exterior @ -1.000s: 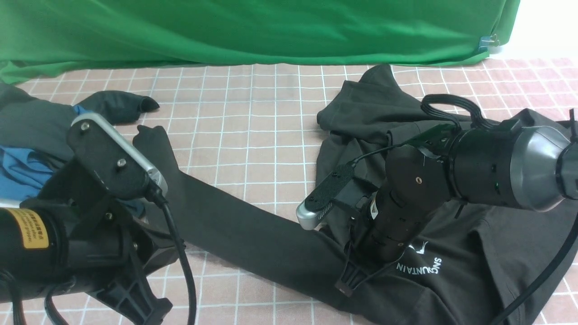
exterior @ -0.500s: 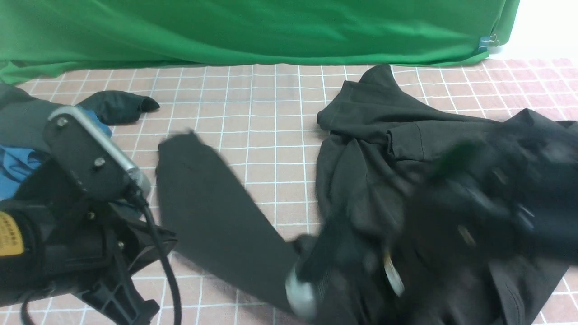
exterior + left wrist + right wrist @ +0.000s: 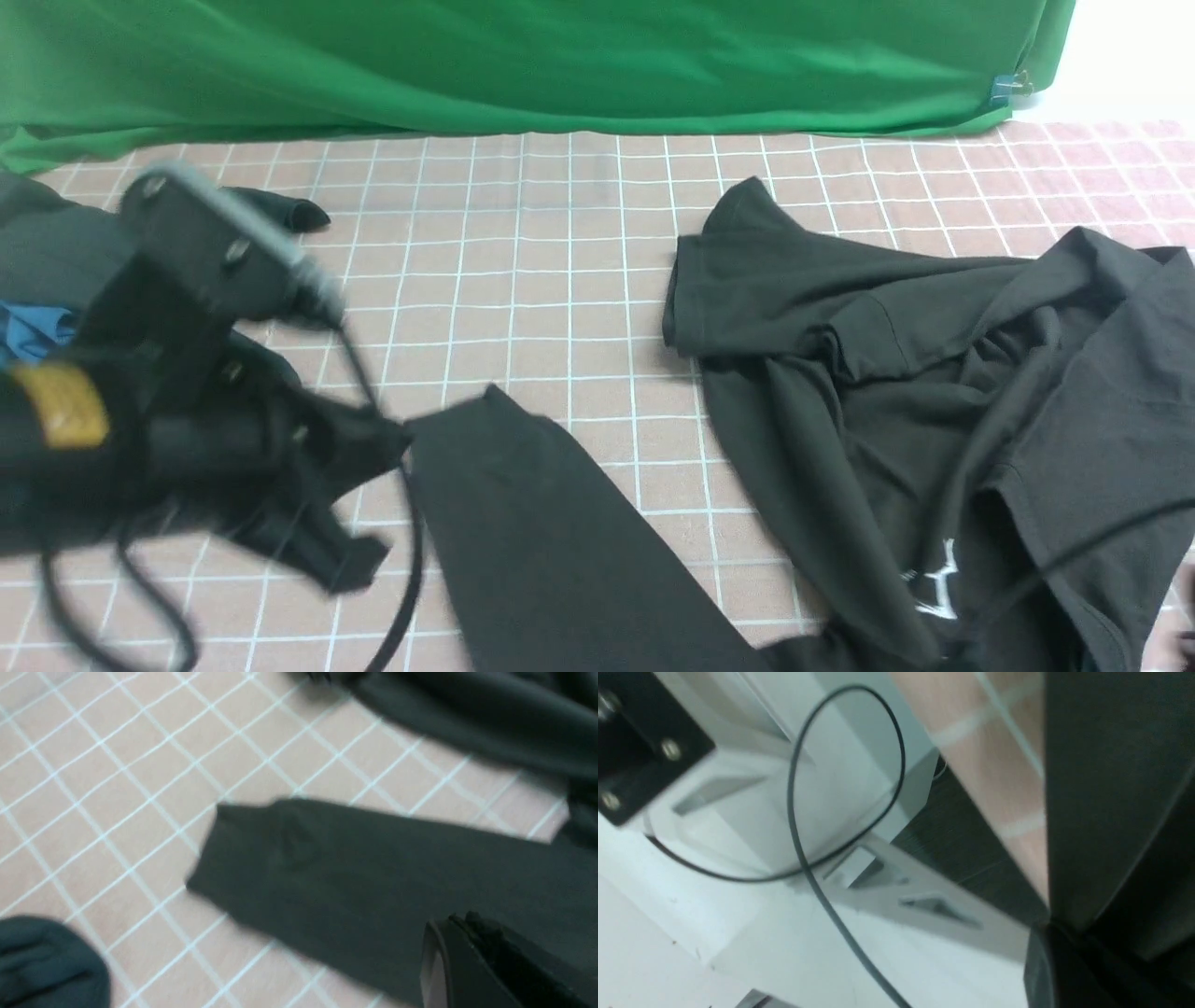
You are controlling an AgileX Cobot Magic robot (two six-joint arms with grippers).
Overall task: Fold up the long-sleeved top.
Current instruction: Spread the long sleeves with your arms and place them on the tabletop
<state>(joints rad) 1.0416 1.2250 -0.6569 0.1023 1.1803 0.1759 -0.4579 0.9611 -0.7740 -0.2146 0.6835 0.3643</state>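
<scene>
- The table wears a pink cloth with a white grid [image 3: 560,243]; a green backdrop [image 3: 523,56] hangs along the top of the front view, with a strip of white wall [image 3: 1130,47] at upper right.
- The long-sleeved top [image 3: 934,373] lies crumpled at right, its sleeve [image 3: 541,523] slanting to the lower centre.
- A grey garment [image 3: 37,243] with blue cloth [image 3: 33,331] sits at the left edge.
- The left arm [image 3: 187,420] is blurred at lower left; the left gripper [image 3: 455,921] has its jaws pressed together over the sleeve, but they do not pinch it.
- The right gripper [image 3: 1045,933] is closed, with the top's dark cloth drawn taut to its tip, by a white frame and a looping cable [image 3: 798,812].
- The white lettering [image 3: 934,588] is mostly folded under.
</scene>
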